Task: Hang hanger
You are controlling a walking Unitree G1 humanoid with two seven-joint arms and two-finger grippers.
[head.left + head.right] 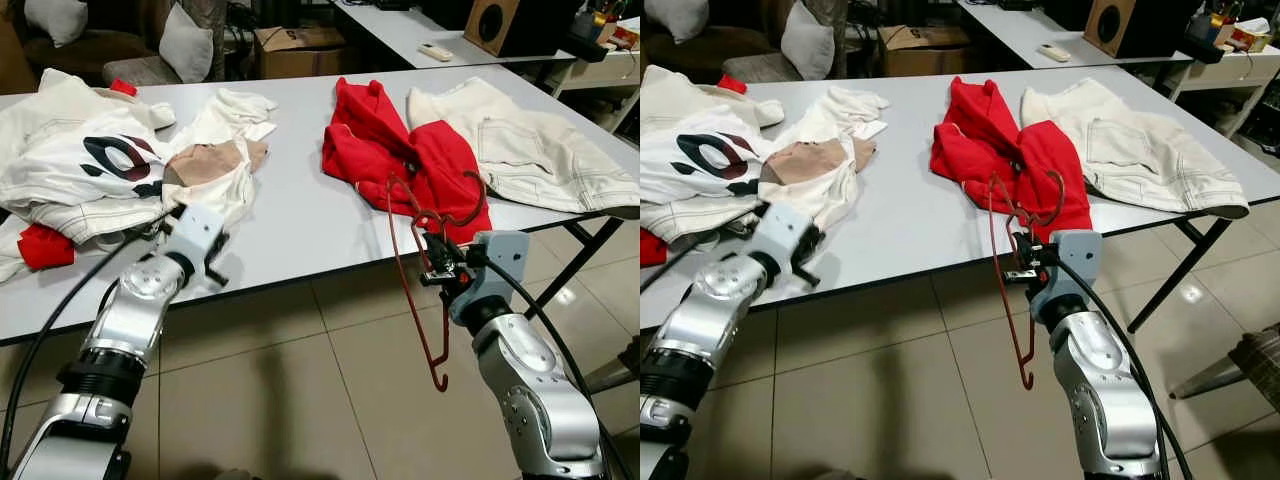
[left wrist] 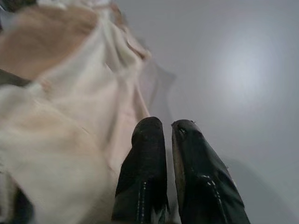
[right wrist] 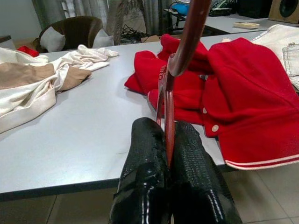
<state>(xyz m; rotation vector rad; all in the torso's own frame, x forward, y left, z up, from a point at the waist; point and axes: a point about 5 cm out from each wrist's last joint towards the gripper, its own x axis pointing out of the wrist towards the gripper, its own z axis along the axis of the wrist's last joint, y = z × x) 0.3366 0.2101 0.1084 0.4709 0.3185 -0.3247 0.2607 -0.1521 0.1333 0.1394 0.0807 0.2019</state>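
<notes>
Right wrist view: right hand (image 3: 168,154) pinches thin dark-red wire hanger (image 1: 418,280) at centre-right of left eye view, dangling over grey tabletop (image 1: 300,230) edge; looks light, stiff, slippery, best held by the bar; left hand (image 2: 166,140) pressed together at lower left.

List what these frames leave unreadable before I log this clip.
- Print on the white shirt: folds hide most of it, eye views.
- Box contents: hidden by its flaps and sides.
- Cream garment: blurred, too close, left wrist view.
- Hanger top: runs past the top edge in the right wrist view, above the right gripper.
</notes>
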